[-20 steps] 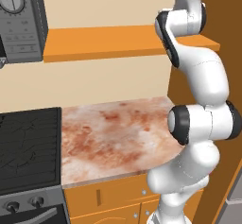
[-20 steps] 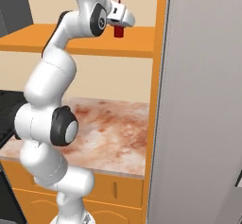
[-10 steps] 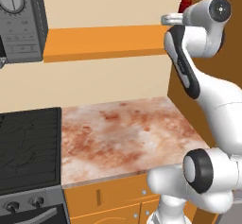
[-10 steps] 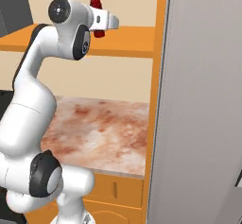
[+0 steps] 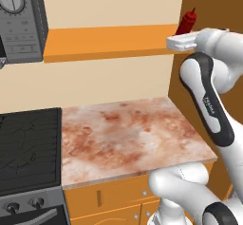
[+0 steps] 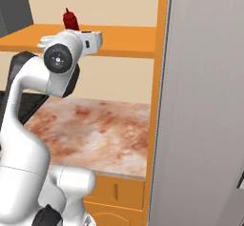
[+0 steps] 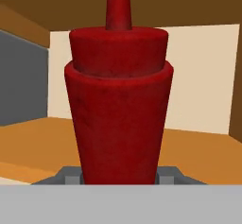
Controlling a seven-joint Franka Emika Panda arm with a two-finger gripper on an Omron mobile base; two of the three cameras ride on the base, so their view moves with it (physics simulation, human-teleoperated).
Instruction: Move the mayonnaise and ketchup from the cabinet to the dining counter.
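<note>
Swung since a second ago, the arm now levels its hand at the cabinet (image 5: 109, 42) shelf's right end, with the ketchup (image 7: 118, 109) tilted in its grip. The jaws clamp it. Likely light, stiff, slick plastic: grip the wide lower body, not the nozzle.

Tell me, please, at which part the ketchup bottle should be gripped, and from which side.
Grip the ketchup on its wide lower body, below the stepped shoulder, coming level from the front of the cabinet. It is tilted, and the nozzle is too thin and tapered to hold. The fingers already sit on either side of the base.
</note>
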